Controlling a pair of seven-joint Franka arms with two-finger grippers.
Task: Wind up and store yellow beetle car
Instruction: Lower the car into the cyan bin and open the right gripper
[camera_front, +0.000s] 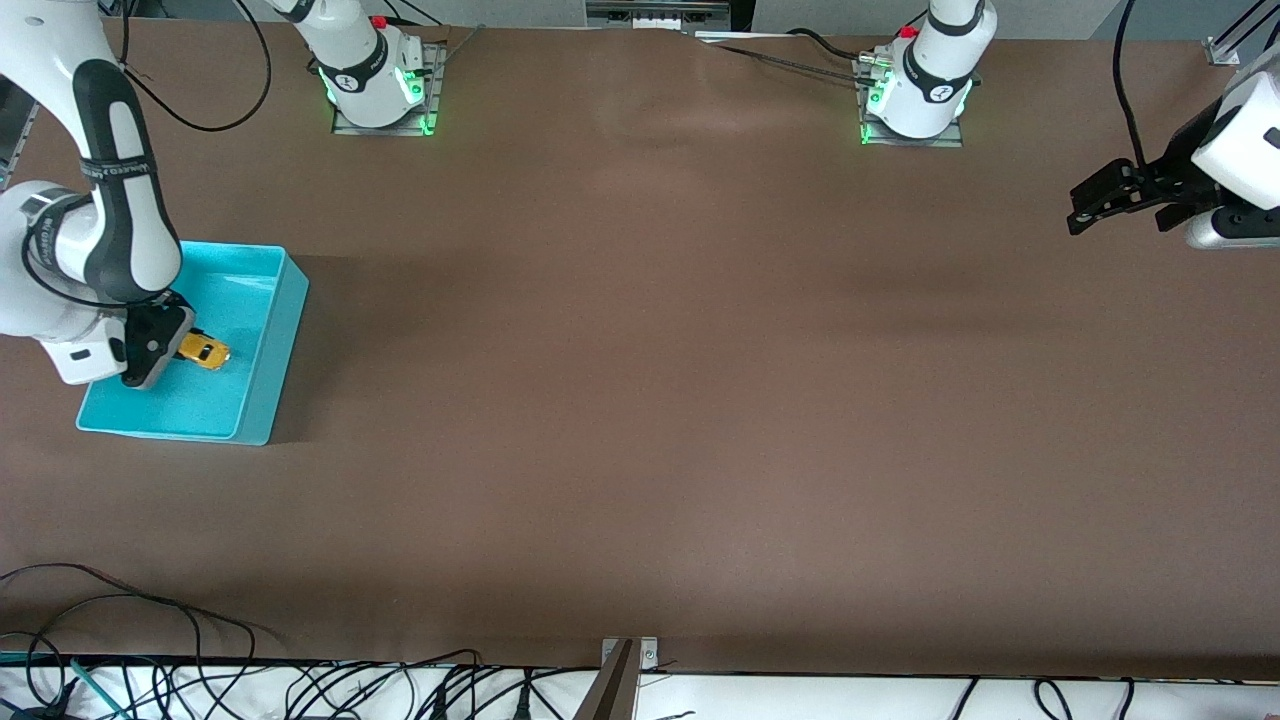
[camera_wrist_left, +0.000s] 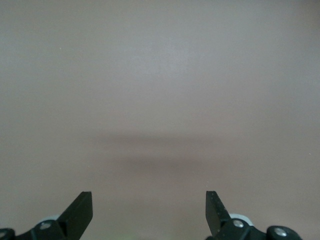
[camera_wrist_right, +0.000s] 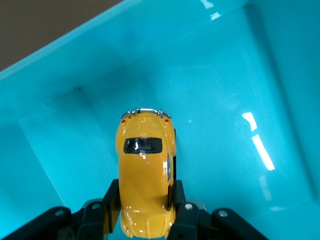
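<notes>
The yellow beetle car (camera_front: 205, 352) is inside the turquoise bin (camera_front: 288, 310), at the right arm's end of the table. My right gripper (camera_front: 163, 350) reaches down into the bin and is shut on the car. In the right wrist view its fingers (camera_wrist_right: 111, 200) press on both sides of the car (camera_wrist_right: 145, 160), over the bin's floor (camera_wrist_right: 235, 115). I cannot tell whether the wheels touch the floor. My left gripper (camera_front: 1115, 212) waits open and empty above the table at the left arm's end. In the left wrist view the left gripper (camera_wrist_left: 149, 206) has only bare table below it.
The brown table (camera_front: 660, 380) spreads between the bin and the left arm. Cables (camera_front: 150, 660) lie along the table edge nearest the front camera. The arm bases (camera_front: 915, 90) stand at the edge farthest from it.
</notes>
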